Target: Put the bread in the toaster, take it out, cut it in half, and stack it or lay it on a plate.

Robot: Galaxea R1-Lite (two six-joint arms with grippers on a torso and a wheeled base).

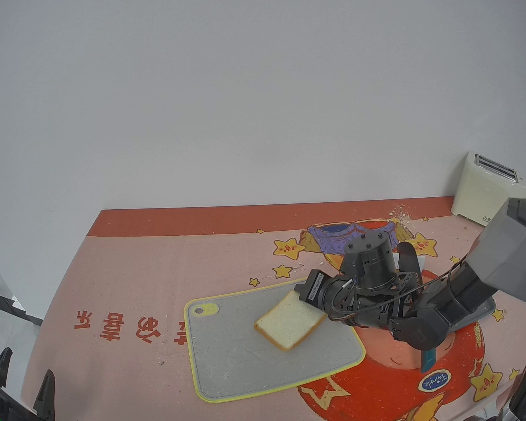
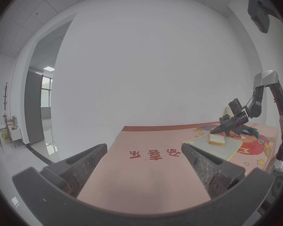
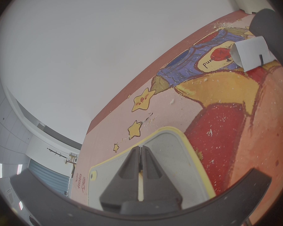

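One pale square slice of bread (image 1: pixel 287 323) lies on the one grey, yellow-rimmed cutting board (image 1: pixel 245 363); my right gripper (image 1: pixel 308 299) is pinched on the slice's far edge, fingers pressed together with a sliver of bread between; left gripper (image 2: pixel 144 160) spread wide at the near-left corner of the pink cartoon-printed table (image 1: pixel 128 264); one cream toaster (image 1: pixel 485 189) at the far right corner

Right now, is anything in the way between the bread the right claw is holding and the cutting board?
Nothing visible. The right claw is shut on the bread, which sits tilted over the cutting board. No other thing lies on the board near the slice.
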